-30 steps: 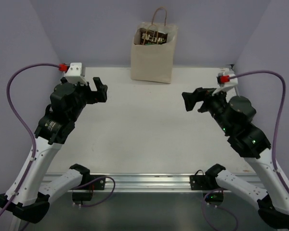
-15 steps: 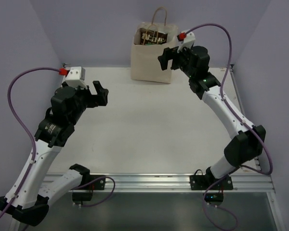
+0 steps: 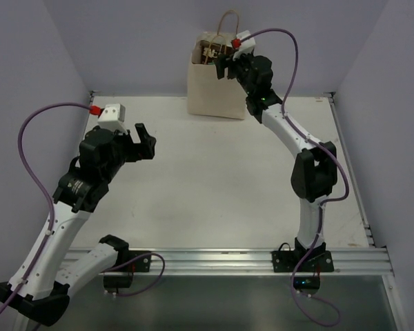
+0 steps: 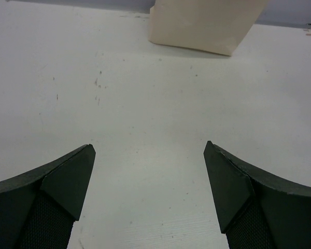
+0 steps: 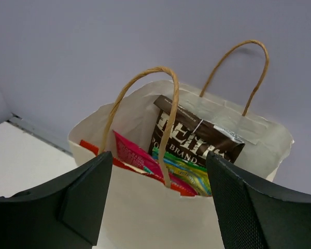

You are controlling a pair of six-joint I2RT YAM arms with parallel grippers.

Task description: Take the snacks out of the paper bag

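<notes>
Big change: in abt a sec the right claw [image 3: 223,63] swings from 3 o'clock of the tabletop [image 3: 214,179] up to 12 o'clock. The arm is now stretched out, w/ the claw at the mouth of the paper bag [image 3: 217,93]. Its jaws are released, well apart, nothing between them.

The bag itself hasn't shifted: upright at 12 o'clock by the back wall, both handles [image 5: 145,72] up. The left claw [image 3: 145,140] has barely moved. It hovers at 9 o'clock, jaws spread wide, empty, well apart from the bag.

Wrist view looks down into the open top:
- dark brown packet [image 5: 197,140] stands tallest, toward the back
- magenta packet [image 5: 132,153] at its 8 o'clock
- green packet [image 5: 189,176] low in front
- red-orange edge [image 5: 88,147] at far left; can't tell which packet

Other snacks aren't visible. None lie on the tabletop.

Meaning: approach looks done, reach-in comes next, so the task is at its start w/ nothing out yet. The brown packet is prob the easiest first pick. The near handle loop sits right between the jaws, so it could snag on the way in.
</notes>
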